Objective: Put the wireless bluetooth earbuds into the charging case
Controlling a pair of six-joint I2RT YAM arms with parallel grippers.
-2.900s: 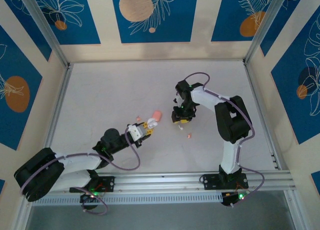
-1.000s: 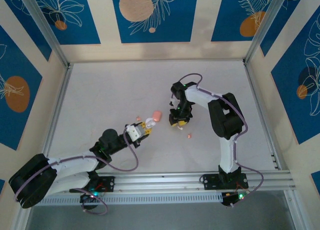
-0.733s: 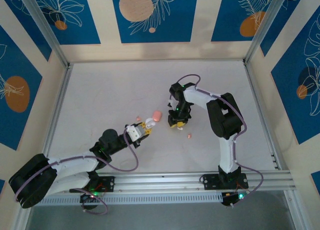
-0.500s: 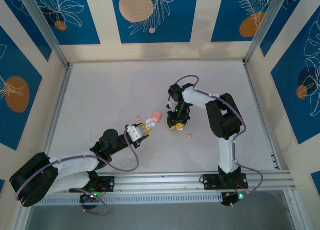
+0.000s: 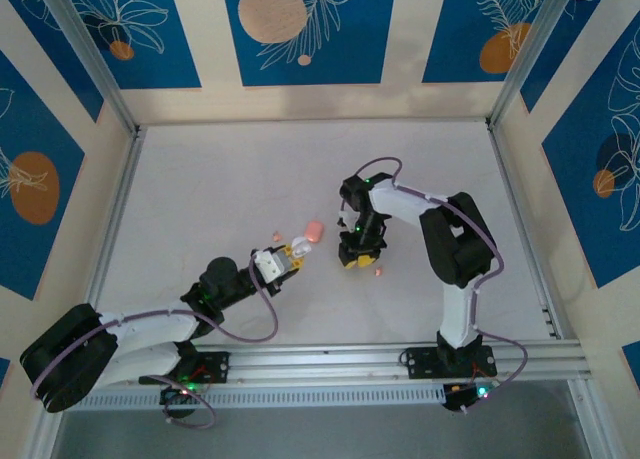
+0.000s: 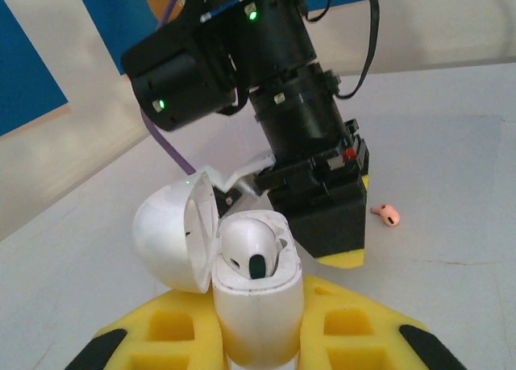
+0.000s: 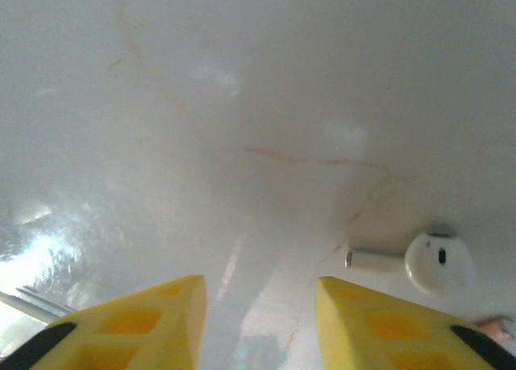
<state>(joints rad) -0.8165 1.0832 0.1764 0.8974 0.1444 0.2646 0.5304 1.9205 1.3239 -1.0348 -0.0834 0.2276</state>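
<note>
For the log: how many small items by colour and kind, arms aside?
White charging case: 1
White earbuds: 2
Pink pieces: 3
Total: 6

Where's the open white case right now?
The white case sits clamped in the left gripper, near the middle of the top view, the right gripper just to its right.

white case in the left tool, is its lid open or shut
Open: the lid stands tipped back beside the white case, which the left tool grips, and a white earbud shows inside.
</note>
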